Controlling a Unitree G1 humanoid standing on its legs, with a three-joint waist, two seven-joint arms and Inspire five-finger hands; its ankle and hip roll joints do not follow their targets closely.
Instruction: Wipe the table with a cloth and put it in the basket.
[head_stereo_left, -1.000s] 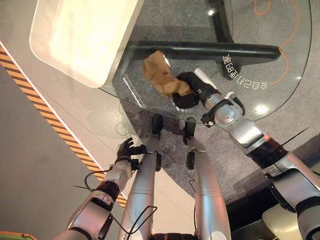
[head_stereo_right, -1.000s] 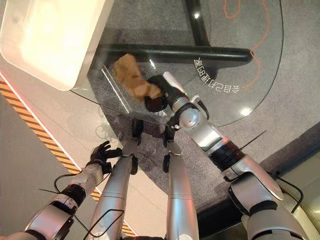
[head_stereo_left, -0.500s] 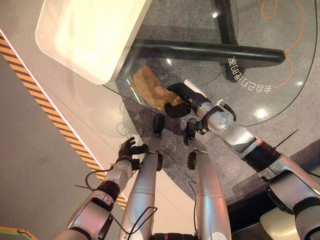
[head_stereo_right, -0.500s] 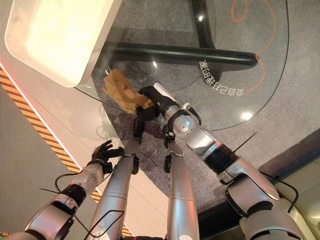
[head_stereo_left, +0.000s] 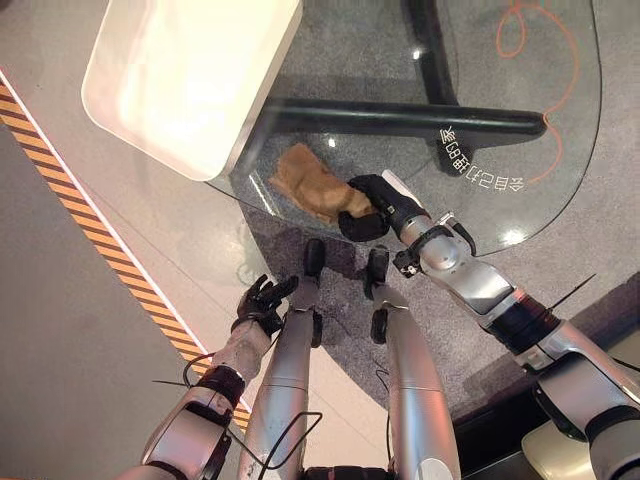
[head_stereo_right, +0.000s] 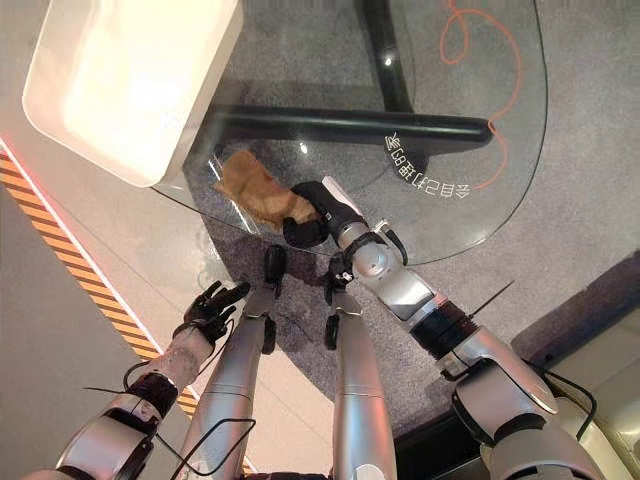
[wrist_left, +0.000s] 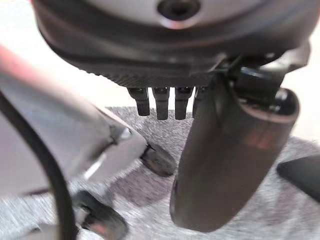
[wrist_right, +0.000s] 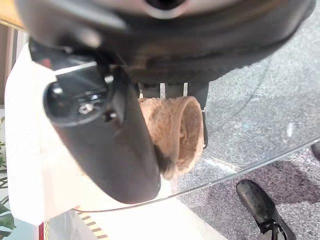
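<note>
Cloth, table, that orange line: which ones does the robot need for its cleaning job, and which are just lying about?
For the job:
cloth, held in the right hand
glass table
white basket

Just lying about:
orange line printed on the table top
striped tape on the floor
left hand, idle

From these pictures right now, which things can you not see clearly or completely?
- Cloth: its end under the right hand is hidden in the eye views.
- Basket: cut off by the top edge; its inside is glared out.
- Left hand: its fingers are mostly hidden by its own bulk in the left wrist view.
</note>
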